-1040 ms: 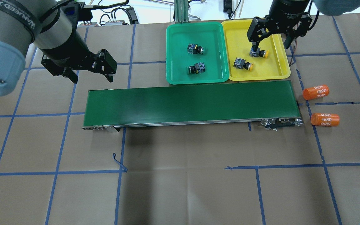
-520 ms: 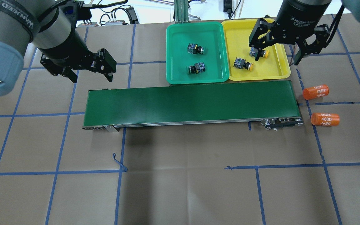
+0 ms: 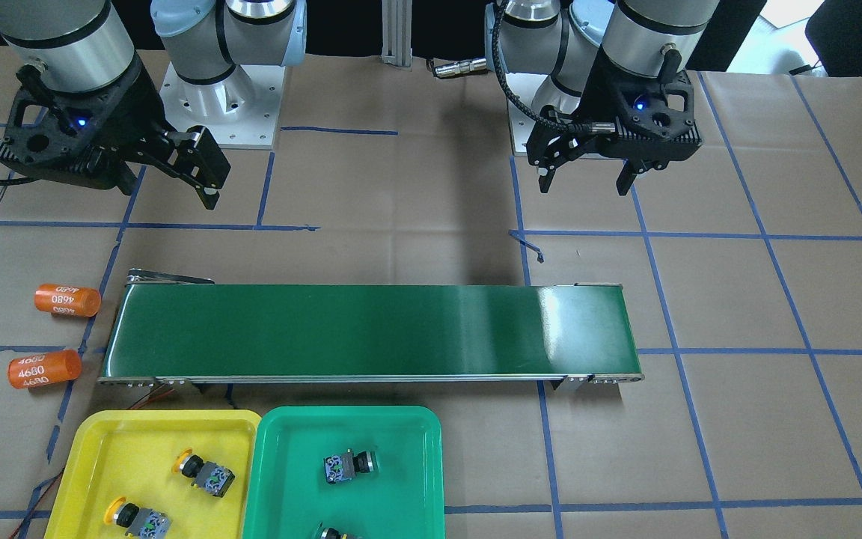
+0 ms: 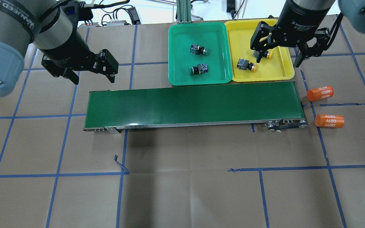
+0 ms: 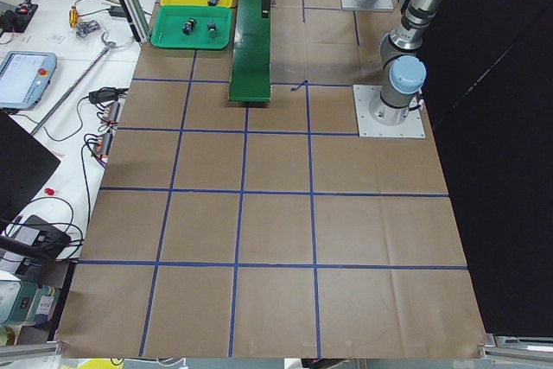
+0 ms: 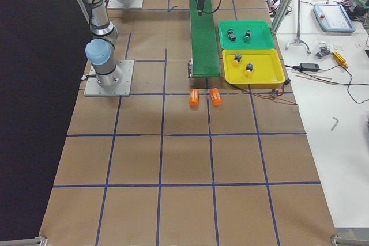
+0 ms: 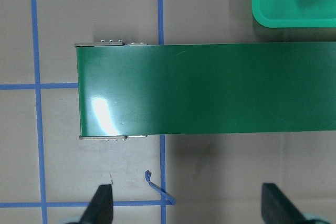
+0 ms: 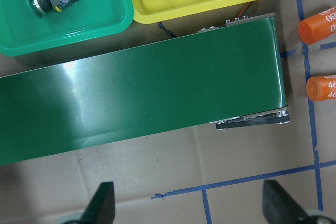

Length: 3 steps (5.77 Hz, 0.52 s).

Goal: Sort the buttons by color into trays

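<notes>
Since all four buttons already lie in the trays, there is no pick target on the conveyor belt (image 4: pixel 195 104) or the bare worktop (image 4: pixel 185 190). I judge the sort as complete, w/ only a retreat to do.

Two green buttons (image 4: pixel 199 69) sit in the green tray (image 4: pixel 182 34), and two yellow buttons (image 4: pixel 246 65) sit in the yellow tray (image 4: pixel 279 72). The trays stand edge to edge, just beyond the belt's far side. Each button lies on its side, long axis approx. parallel to the belt.

If a re-grasp were needed, the right end effector (image 4: pixel 278 57) is clearly the nearer one. In its wrist view the trays are ahead of it, across the belt's right end, w/ two orange cylinders (image 4: pixel 320 93) off to the side. The left end effector (image 4: pixel 91 76) hangs near the belt's opposite end, well apart from both trays.

Both point straight down, high above the surface, jaws spread wide and holding nothing. The finger spread runs approx. along the belt, so a wrist turn would prob. be needed to pinch a button across its body.
</notes>
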Available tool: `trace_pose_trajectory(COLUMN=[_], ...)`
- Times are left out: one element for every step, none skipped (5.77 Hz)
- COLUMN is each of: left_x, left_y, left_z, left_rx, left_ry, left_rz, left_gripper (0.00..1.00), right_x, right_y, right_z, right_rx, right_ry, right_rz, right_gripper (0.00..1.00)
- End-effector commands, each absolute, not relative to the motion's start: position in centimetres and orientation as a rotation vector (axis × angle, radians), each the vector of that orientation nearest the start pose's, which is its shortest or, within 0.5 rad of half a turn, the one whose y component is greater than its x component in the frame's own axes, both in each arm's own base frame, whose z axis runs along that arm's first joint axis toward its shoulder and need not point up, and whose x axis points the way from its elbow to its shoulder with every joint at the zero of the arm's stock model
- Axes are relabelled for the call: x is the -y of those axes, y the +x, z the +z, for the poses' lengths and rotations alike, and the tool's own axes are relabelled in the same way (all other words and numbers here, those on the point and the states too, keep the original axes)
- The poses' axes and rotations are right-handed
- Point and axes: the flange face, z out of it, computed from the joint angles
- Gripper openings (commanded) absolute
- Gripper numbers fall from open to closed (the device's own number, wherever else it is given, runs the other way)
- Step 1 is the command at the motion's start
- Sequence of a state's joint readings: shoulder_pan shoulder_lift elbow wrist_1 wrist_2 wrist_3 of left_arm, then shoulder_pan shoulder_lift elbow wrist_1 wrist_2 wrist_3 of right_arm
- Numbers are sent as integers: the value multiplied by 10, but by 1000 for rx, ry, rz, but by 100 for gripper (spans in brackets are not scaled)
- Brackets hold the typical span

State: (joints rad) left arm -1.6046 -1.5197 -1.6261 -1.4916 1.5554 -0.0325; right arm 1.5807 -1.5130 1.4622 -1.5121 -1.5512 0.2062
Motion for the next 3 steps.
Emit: trace_pose_trajectory(left_x=[473,473,474], left_y=[-150,-150,-149], left_z=[492,494,493], left_rx=[-3157,-3158,-3159], left_ry=[-2,15,18], left_rz=[-113,-120,-118], left_gripper=[99,99,99], right_x=[515,515,515], right_y=[140,140,139], right_z=[507,507,507], right_rx=[-3109,-3112,-3113], right_ry=[306,307,307], right_rz=[8,7,7], right_gripper=[100,100,100])
